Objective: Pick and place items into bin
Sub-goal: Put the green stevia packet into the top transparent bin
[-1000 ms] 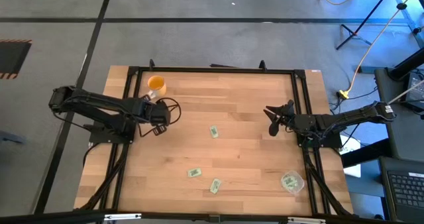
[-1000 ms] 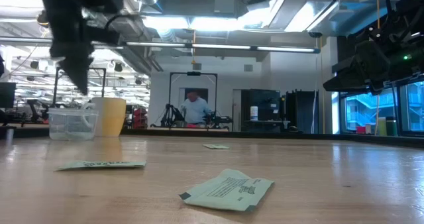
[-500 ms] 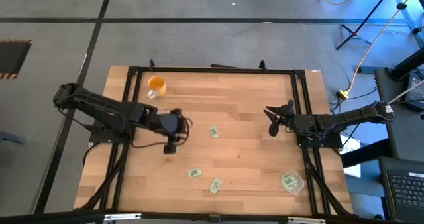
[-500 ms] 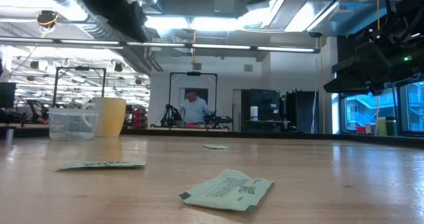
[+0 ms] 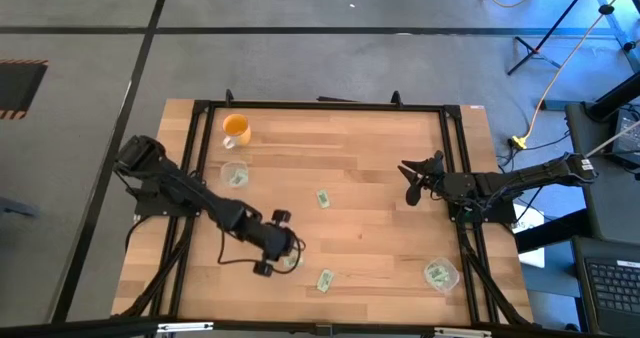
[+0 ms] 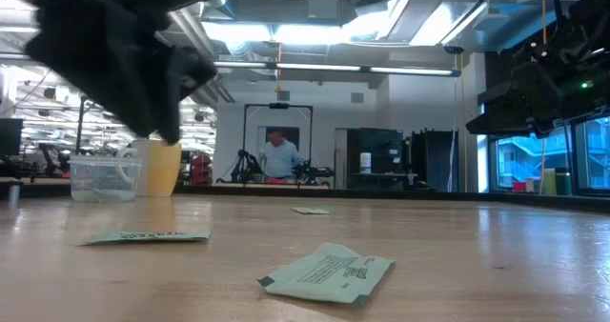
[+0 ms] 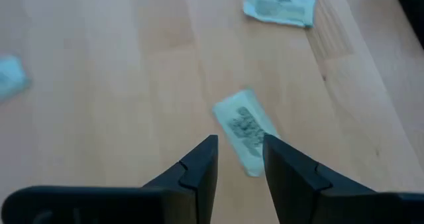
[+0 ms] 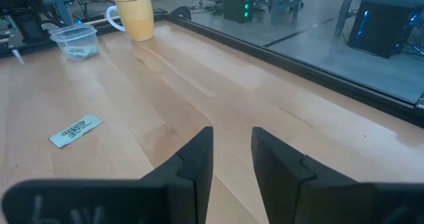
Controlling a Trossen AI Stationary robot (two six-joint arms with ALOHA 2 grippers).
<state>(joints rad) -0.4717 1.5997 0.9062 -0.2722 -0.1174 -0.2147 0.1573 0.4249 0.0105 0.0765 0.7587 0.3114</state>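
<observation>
Left claw [image 7: 240, 159] open above packet [image 7: 245, 129].

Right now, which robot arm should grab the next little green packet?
Probably the left. The left gripper is open and hangs right over a packet near the table's front, while the right gripper waits far off by the right edge.

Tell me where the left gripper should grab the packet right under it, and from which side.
The packet lies flat on the table, so come straight down from above. The left gripper is open over it; close the fingers across its narrow width near the middle, since the long edges are the closest together.
</observation>
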